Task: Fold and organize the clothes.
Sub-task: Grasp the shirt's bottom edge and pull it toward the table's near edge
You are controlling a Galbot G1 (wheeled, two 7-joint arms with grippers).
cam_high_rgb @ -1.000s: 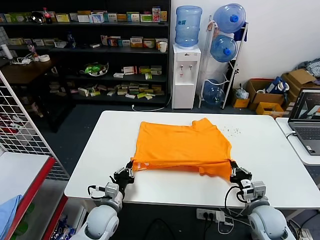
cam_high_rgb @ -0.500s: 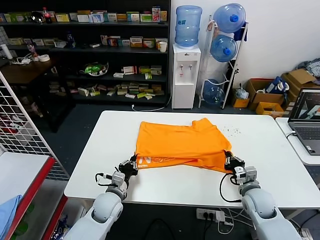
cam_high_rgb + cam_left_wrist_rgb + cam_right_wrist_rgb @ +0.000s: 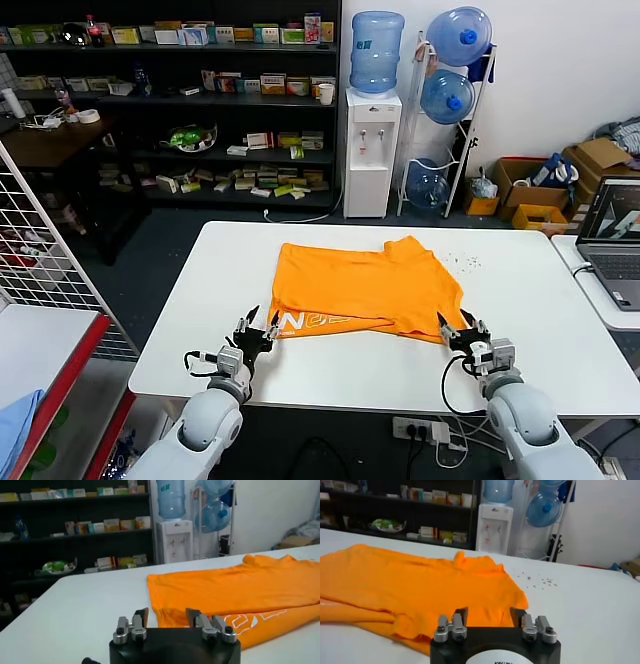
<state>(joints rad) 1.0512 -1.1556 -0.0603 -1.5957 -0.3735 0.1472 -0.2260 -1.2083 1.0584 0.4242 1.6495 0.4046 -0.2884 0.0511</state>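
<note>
The orange T-shirt [image 3: 365, 285] lies flat on the white table [image 3: 540, 300], with its near part folded so that white lettering [image 3: 310, 322] shows along the front left edge. My left gripper [image 3: 256, 325] is open at the shirt's near left corner, holding nothing. Just off the near right corner, my right gripper [image 3: 460, 328] is open too. In the left wrist view the shirt [image 3: 235, 587] lies just beyond the open left gripper [image 3: 167, 614]. The right wrist view shows the shirt [image 3: 420, 580] ahead of the open right gripper [image 3: 488, 612].
A laptop [image 3: 615, 245] sits on a side table at the right. A white wire rack [image 3: 40, 250] stands at the left. Behind the table are dark shelves and a water dispenser [image 3: 372, 150]. Small dark specks [image 3: 462, 262] lie on the table beyond the shirt's far right corner.
Both grippers were shut on the shirt's near corners and have opened, letting go. The near fold, held up before, has moved away from me and now lies flat with its lettering showing.
</note>
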